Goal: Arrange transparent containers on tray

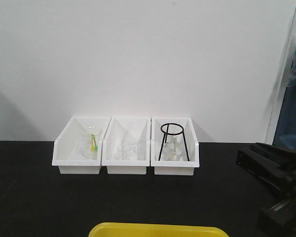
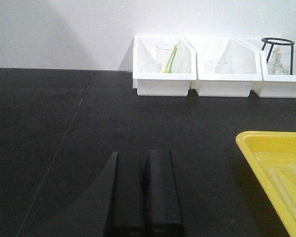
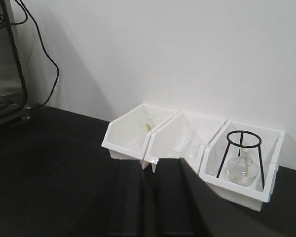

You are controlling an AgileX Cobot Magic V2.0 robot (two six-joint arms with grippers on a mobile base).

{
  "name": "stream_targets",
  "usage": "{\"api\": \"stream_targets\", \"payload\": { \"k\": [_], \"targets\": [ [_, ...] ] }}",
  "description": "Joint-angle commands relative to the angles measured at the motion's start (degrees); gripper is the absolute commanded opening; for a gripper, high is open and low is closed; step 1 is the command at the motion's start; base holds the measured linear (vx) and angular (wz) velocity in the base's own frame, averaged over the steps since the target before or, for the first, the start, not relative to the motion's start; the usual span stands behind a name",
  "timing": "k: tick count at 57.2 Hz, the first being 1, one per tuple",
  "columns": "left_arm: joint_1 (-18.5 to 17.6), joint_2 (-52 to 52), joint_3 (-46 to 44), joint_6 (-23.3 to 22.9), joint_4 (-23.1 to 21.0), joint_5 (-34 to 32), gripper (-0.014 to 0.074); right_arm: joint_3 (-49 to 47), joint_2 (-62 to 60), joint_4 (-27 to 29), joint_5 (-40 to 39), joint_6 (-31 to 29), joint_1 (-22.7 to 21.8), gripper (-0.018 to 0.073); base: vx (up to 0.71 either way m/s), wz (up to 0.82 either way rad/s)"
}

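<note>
Three white bins [image 1: 127, 148] are sitting in a row on the black surface [image 1: 34, 192]; one yellow tray [image 2: 276, 168] is lying nearer the camera, and two clear test tubes [image 2: 286, 183] are showing faintly inside it; one black wire tripod stand [image 1: 173, 141] is standing in a bin over one round flask [image 3: 242, 168]; one beaker [image 1: 91, 140] is holding one yellow-green stick [image 1: 93, 143].

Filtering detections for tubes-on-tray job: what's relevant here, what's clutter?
Job: yellow tray; two clear test tubes lying in it.

Clutter: three white bins, beaker with yellow-green stick, middle-bin beaker, flask under black tripod stand.
</note>
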Motion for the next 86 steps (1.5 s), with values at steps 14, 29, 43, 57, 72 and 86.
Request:
{"api": "stream_targets", "payload": {
  "k": [14,29,43,57,72,86],
  "targets": [
    [0.21,-0.80,1.97,-0.41,-0.56,-3.85,-0.0008,-1.85,-0.45,-0.24,-4.55,-0.53,-0.17,0.0177,0.00,0.00],
    [0.21,-0.80,1.97,-0.41,-0.56,-3.85,-0.0008,-1.85,-0.45,-0.24,-4.55,-0.53,-0.17,0.0177,0.00,0.00],
    [0.21,-0.80,1.97,-0.41,-0.56,-3.85,-0.0008,-1.85,-4.77,-11.12,2.26,-2.10,-1.93,0.0109,0.00,0.00],
    [0.21,-0.80,1.97,-0.41,-0.56,-3.85,-0.0008,-0.31,-16.70,-19.33,24.08,8.85,-19.39,-0.0014,0.00,0.00],
    [0.21,-0.80,1.97,-0.41,-0.56,-3.85,-0.0008,24.40,-35.39,-19.68,8.50,9.64,-32.79,-0.0013,0.00,0.00],
    [0.21,-0.80,1.97,-0.41,-0.56,-3.85,-0.0008,42.82,-47.53,-19.68,-1.49,9.71,-32.95,-0.0012,0.00,0.00]
  ]
}}
